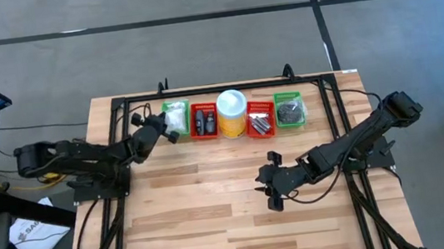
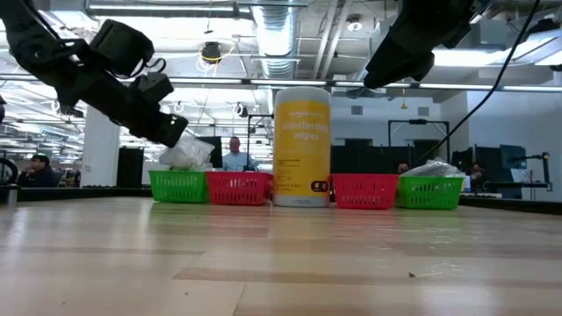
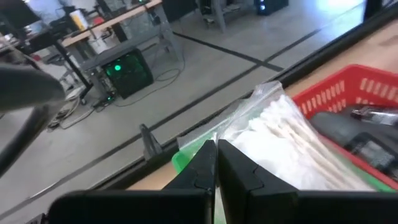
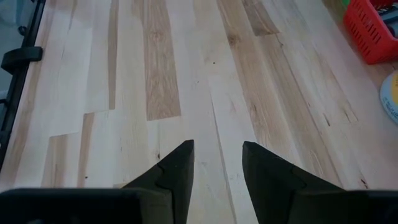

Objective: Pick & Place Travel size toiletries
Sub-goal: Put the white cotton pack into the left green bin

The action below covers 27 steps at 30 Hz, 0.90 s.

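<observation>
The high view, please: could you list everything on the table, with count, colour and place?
Green baskets: two, at the row's two ends, far edge.
Red baskets: two, either side of the canister.
Canister: one, yellow with white lid, middle of the row.
White bundle in clear bag: one, in the left green basket.
Table: one, light wood.
Left gripper: jaws shut, at the left green basket.
Right gripper: jaws open, over bare wood.

Bright overhead lights, soft shadows, wrist-cam blur
</observation>
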### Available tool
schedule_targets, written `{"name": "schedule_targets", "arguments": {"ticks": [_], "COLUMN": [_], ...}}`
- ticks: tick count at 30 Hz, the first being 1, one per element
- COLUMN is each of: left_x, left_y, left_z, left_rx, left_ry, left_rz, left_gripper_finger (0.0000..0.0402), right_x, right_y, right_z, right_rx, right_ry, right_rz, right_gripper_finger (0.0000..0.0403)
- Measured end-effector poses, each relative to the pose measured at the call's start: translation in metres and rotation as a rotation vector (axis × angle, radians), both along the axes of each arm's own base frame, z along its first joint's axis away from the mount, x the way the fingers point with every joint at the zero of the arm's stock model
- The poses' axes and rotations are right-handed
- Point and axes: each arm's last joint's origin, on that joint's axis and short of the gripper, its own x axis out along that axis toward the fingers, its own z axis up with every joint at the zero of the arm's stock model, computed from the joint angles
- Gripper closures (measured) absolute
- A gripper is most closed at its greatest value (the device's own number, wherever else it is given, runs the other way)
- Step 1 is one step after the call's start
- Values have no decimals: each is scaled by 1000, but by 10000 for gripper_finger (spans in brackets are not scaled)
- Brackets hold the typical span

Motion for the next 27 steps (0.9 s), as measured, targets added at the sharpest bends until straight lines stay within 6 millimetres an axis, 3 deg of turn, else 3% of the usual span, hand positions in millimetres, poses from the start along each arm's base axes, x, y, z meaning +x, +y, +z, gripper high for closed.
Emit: {"name": "schedule_targets", "arguments": {"ticks": [13,27], "left_x": [6,5], "left_y": [8,24], "left_z": [-27,-23], "left_rx": [-68,-68], "left_ry": [97,1], "left_rz": [-15,-5], "left_gripper_finger": [401,398], "right_x": [0,0], "right_y": [0,0], "right_z": [0,0], "right_rx": [-1,-1], "right_ry": [1,1], "right_rz": [0,0], "right_gripper_finger": [275,275]}}
